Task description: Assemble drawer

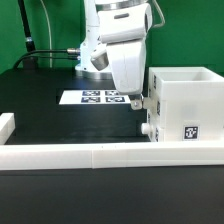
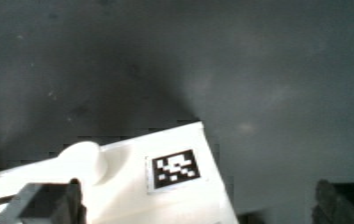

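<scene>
The white drawer housing (image 1: 186,104) stands at the exterior view's right, open on top, with a tag on its front. A small white knob (image 1: 147,128) sticks out at its lower left corner. My gripper (image 1: 138,101) hangs just beside the housing's left wall, a little above the table. In the wrist view a white drawer part (image 2: 121,185) with a square tag (image 2: 177,168) and a rounded knob (image 2: 76,158) lies under my gripper (image 2: 200,205). The dark fingers (image 2: 53,200) stand wide apart on either side of it, not closed on it.
The marker board (image 1: 100,97) lies flat on the black table behind the gripper. A long low white border wall (image 1: 90,153) runs along the front, with a raised end (image 1: 6,124) at the exterior view's left. Cables hang at the back left.
</scene>
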